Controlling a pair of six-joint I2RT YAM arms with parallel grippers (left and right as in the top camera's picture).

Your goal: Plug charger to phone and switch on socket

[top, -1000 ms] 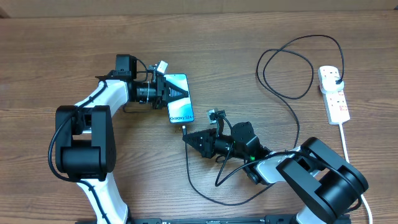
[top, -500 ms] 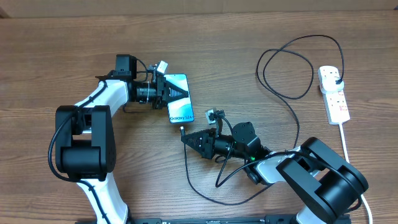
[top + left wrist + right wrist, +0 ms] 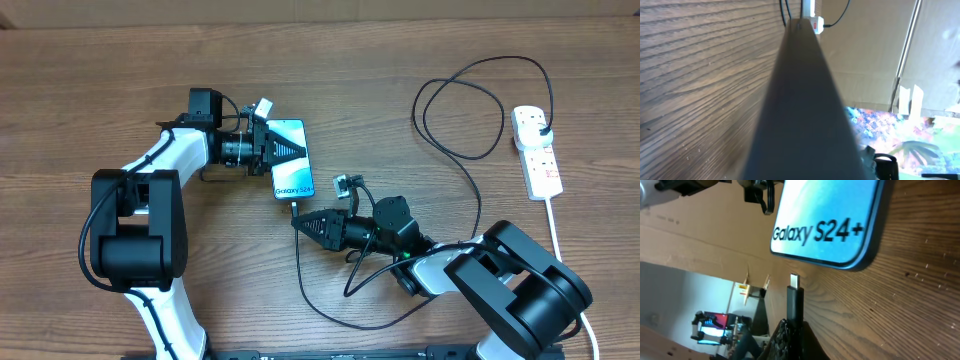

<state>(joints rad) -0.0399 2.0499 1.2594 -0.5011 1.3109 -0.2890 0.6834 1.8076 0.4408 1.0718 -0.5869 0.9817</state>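
Note:
The phone [image 3: 291,172] is held above the table, screen up, reading "Galaxy S24+" [image 3: 825,220]. My left gripper [image 3: 297,150] is shut and holds it across the upper part of the screen; the left wrist view shows a dark wedge. My right gripper [image 3: 300,222] is shut on the charger just behind its connector tip [image 3: 794,281]. The tip points at the phone's bottom edge with a small gap between them. The charger's black cable [image 3: 470,100] loops over to a plug [image 3: 541,124] in the white socket [image 3: 540,160] at the right.
The socket's thick white cord [image 3: 556,225] runs down toward the front edge beside the right arm's base. Slack black cable [image 3: 330,310] curls on the table under the right arm. The socket's end [image 3: 812,20] shows far off in the left wrist view.
The left gripper and the phone have slid slightly to the right. The right gripper, holding the connector, has only wavered a little below the phone's bottom edge.

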